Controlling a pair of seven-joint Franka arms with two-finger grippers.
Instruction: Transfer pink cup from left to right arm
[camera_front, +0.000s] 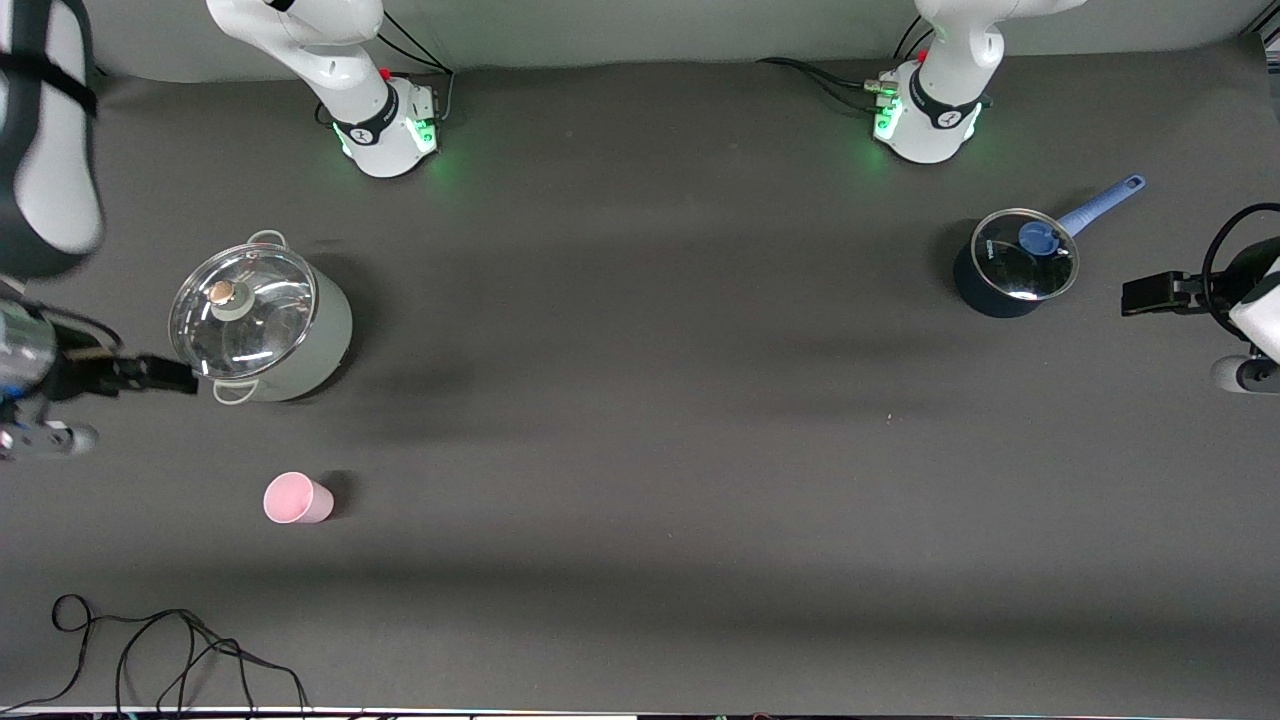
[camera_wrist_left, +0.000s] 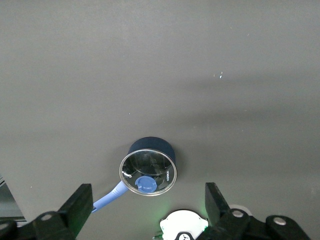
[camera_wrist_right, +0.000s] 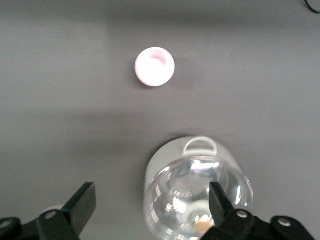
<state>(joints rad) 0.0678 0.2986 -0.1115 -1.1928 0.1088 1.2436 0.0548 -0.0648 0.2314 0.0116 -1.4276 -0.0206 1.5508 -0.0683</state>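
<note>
The pink cup (camera_front: 297, 499) stands upright on the dark table, toward the right arm's end and nearer to the front camera than the large pot. It also shows in the right wrist view (camera_wrist_right: 154, 66), empty. My right gripper (camera_front: 150, 375) hangs high over the table's end beside the large pot, open and empty; its fingers (camera_wrist_right: 86, 196) are wide apart. My left gripper (camera_front: 1150, 293) hangs high at the left arm's end of the table, beside the blue saucepan, open and empty; its fingers (camera_wrist_left: 80, 199) are wide apart. Neither gripper touches the cup.
A large pale pot with a glass lid (camera_front: 262, 325) stands toward the right arm's end. A dark blue saucepan with a glass lid and blue handle (camera_front: 1015, 262) stands toward the left arm's end. A black cable (camera_front: 150, 650) lies by the front edge.
</note>
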